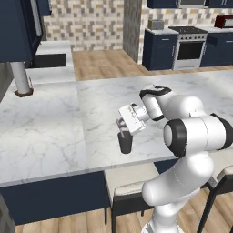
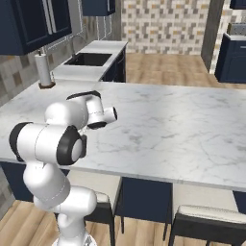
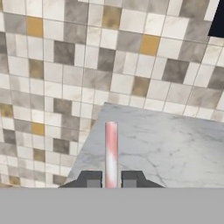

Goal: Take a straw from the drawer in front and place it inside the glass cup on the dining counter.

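Your claw is grasping the straw above the cup; if you let go off-center, it could miss toward 12 o'clock.

So the small smoky see-through glass cup is sitting on the long white marble desk, close to its near edge and roughly mid-way along. The dark two-finger gripper is hanging right over the cup, and the thin pinkish-white straw is sticking out from between its fingertips. A white-cushioned dark stool is standing under the near edge, just in front of the cup. The tall grey cylinder on a brown base is standing way off at the far left. The silver stove is sitting behind the desk at the back right, and the dark sink is lying in the side counter back left.
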